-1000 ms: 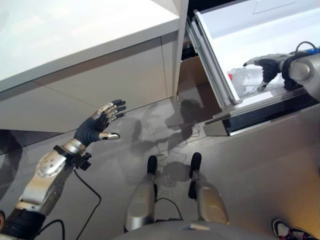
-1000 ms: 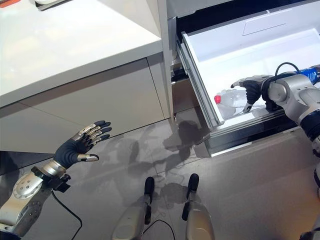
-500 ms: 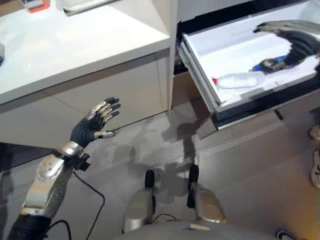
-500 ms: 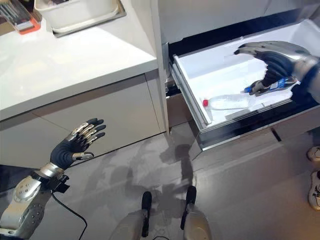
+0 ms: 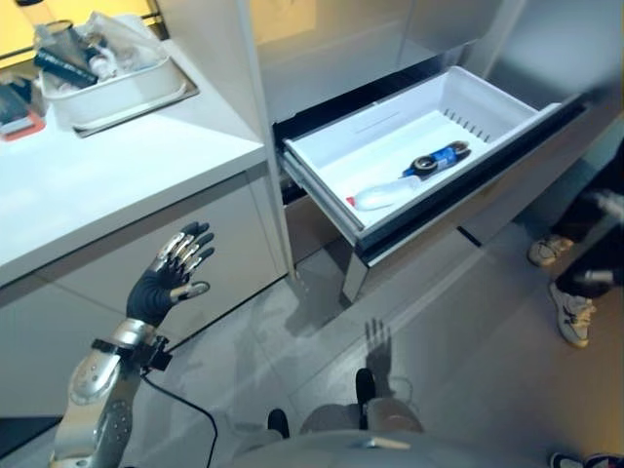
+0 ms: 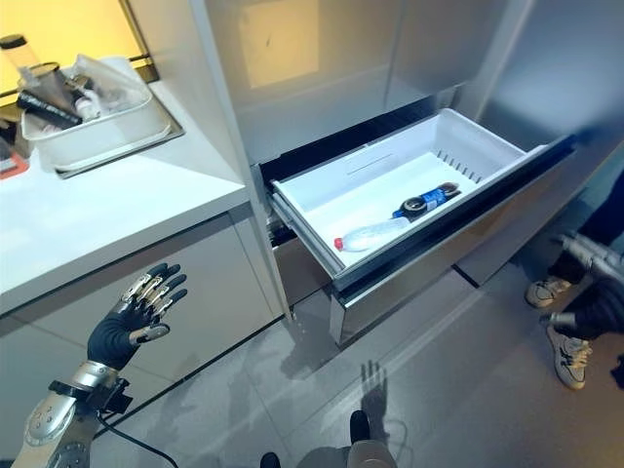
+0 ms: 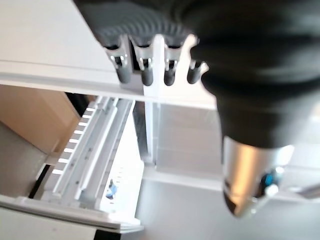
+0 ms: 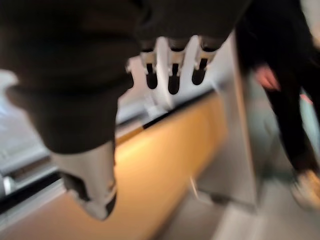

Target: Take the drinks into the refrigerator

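Nearest you, low on the left, your left hand (image 5: 168,278) is raised w/ fingers (image 5: 192,242) spread and straight, thumb out to the side, holding nothing; it hangs in front of the white cabinet front (image 5: 224,244) below the counter (image 5: 107,166), not touching it. Left wrist view backs this up: fingers straight, nothing in the palm, drawer rails past them

Your right hand (image 8: 85,105): its wrist view has the fingers straight and relaxed w/ nothing between them, so released; blurry tan panel and a person's dark legs beyond it. Over at the right edge of the eye views a person's legs and white shoe (image 5: 570,314) stand on the grey floor (image 5: 458,370)

Further back, centre-right, the fridge drawer (image 6: 322,200) is pulled fully open, white tub inside a dark front panel. Lying flat on the tub floor: a clear plastic bottle (image 6: 373,233) w/ a red cap, cap end toward the counter side, near the drawer's front wall. Just beside it, toward the far right end, lies a blue-labelled drink (image 6: 425,202) w/ a dark round end; cannot tell if the two touch. Both drinks are in the drawer, well apart from either hand

Farthest, on the counter top left, a white tray (image 6: 93,136) holds assorted items, too small to tell apart
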